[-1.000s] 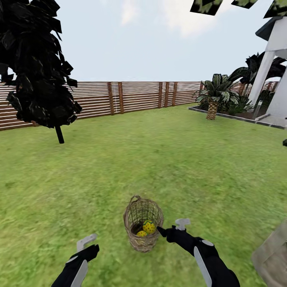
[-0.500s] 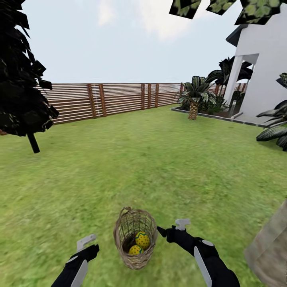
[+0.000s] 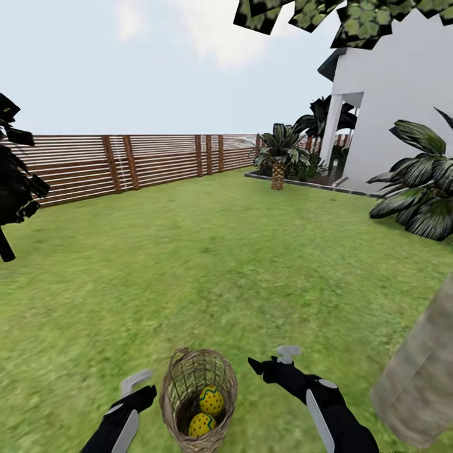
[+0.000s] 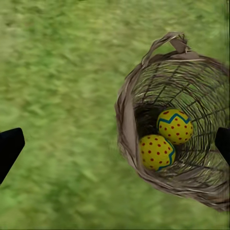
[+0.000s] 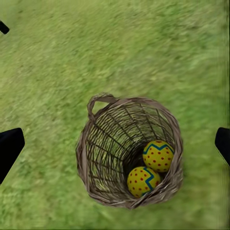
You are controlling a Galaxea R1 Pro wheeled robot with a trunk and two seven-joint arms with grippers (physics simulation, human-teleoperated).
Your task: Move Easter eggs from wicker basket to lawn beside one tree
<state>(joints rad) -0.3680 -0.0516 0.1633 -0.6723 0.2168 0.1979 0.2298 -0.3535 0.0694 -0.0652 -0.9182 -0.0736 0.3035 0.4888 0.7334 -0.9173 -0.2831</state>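
Still early in the job: two Easter eggs lie touching at the bottom of the wicker basket, which stands near on the lawn; a third egg cannot be made out. From left to right, the left gripper hovers just beside the basket, fingers spread and empty; the right gripper hangs likewise open. At far right rises a mottled tree trunk, no egg visible beside it.

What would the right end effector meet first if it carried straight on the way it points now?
Probably the wicker basket: the right end effector, open, looks straight into it, with two Easter eggs inside. Depth is uncertain.
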